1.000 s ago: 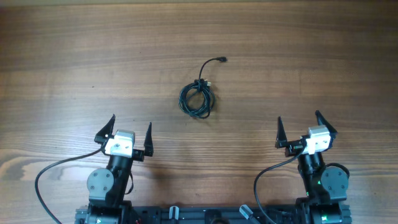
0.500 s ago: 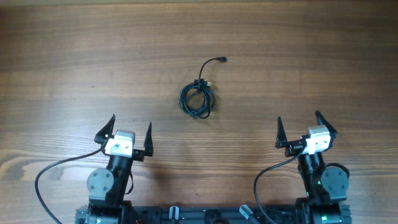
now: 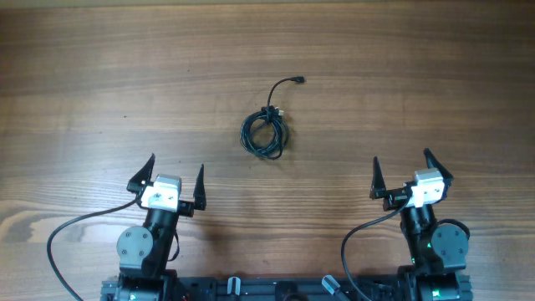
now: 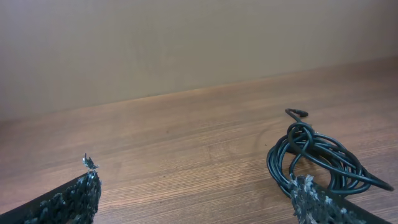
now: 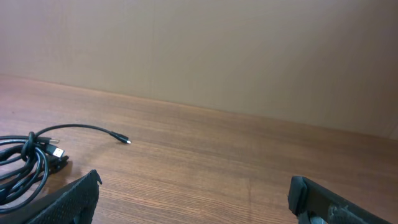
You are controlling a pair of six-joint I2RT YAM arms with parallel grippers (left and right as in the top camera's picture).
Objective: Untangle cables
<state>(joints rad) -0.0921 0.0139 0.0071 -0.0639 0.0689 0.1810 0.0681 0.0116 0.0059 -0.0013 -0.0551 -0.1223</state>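
Thin black cables (image 3: 265, 134) lay coiled in one small, tight bundle on the brown wood-grain worktop (image 3: 435, 58), with the strands bunched together at the coil's far edge. One loose tail curved away from that bunch to the far right. It ended in a small plug (image 3: 299, 80) lying flat on the wood, apart from the coil. A second connector (image 3: 282, 112) sat just beside the bunch.

Left hand (image 3: 176, 163), black fingers on a white body, was to the near left of the coil and well apart from it. Its fingers were spread wide and held nothing.

Right hand (image 3: 401, 155) was to the near right of the coil, also well apart, spread wide and empty.

Neither hand touched the cables.
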